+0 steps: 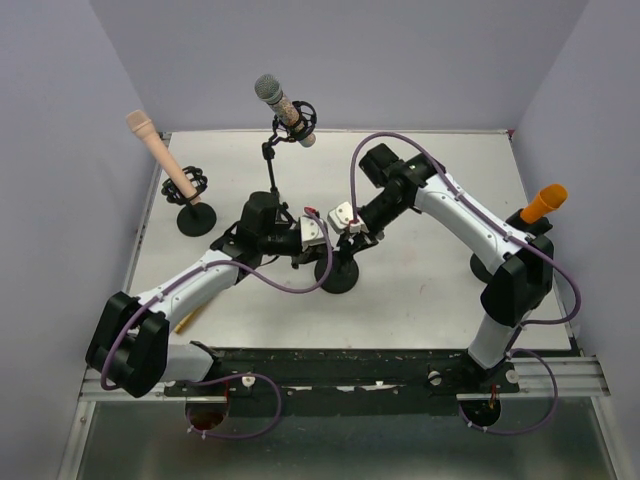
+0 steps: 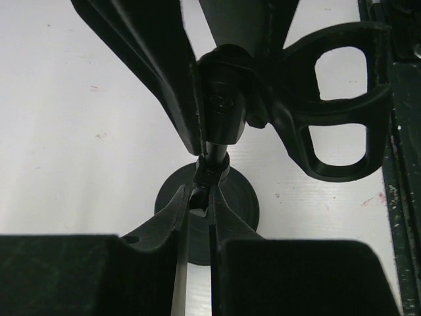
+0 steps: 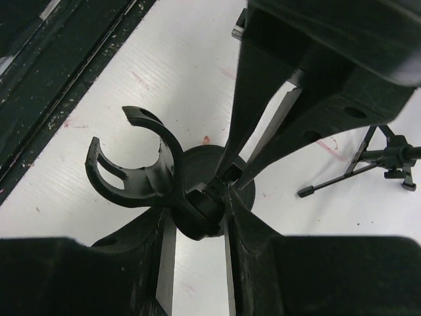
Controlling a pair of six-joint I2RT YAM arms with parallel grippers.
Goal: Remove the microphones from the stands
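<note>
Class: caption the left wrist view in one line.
Left gripper shut on the stand pole above the base; clip empty.

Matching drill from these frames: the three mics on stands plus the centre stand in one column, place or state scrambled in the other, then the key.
Things
1. beige microphone
2. grey-headed microphone
3. orange microphone
4. centre stand

Place or state
A. right edge of the table
B. mid-table, clip empty
C. left side, on a round-base stand
D. back middle, on a tripod stand

Pairs: 1-C, 2-D, 3-A, 4-B
</note>
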